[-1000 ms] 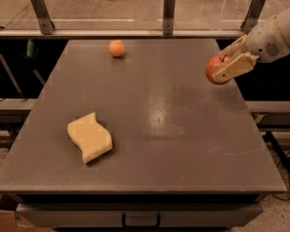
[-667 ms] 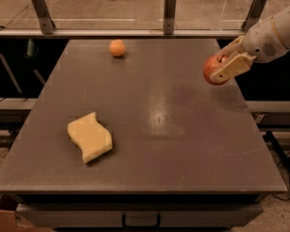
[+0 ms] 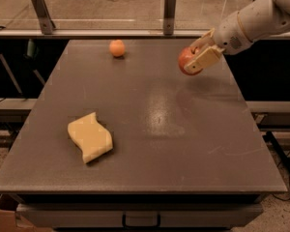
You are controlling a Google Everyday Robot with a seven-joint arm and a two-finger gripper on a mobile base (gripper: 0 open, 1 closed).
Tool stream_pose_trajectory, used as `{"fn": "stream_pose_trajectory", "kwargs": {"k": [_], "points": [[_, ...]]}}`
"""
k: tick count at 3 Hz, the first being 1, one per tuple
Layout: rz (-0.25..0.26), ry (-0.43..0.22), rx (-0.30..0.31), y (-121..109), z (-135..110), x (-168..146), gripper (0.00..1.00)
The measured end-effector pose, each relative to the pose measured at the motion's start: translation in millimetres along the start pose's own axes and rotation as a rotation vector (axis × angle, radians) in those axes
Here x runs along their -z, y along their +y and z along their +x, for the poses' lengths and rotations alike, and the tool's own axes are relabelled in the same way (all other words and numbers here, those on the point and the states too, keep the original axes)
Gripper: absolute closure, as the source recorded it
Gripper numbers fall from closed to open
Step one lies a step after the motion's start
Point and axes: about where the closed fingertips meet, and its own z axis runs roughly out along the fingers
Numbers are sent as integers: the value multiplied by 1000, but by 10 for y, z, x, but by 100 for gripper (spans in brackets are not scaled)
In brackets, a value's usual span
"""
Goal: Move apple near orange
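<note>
The red apple (image 3: 186, 59) is held in my gripper (image 3: 197, 57) above the far right part of the grey table (image 3: 154, 129). The cream fingers (image 3: 204, 59) are shut on the apple and cover its right side. The white arm reaches in from the upper right. The small orange (image 3: 117, 48) rests on the table near the far edge, left of centre, well to the left of the apple and apart from it.
A wavy yellow sponge (image 3: 90, 137) lies on the near left of the table. Three metal posts (image 3: 169, 11) and a rail stand along the far edge. Dark gaps drop off beside the table's left and right edges.
My gripper has carried the apple leftward over the table, toward the orange. The orange and the sponge have not moved.
</note>
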Motion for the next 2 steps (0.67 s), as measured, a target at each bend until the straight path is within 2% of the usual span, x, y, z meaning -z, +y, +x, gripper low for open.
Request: {"fn": "stream_pose_trajectory", "kwargs": {"k": [1, 2], "points": [[15, -33, 21, -262, -393, -444, 100], [22, -80, 12, -467, -751, -861, 100]]}}
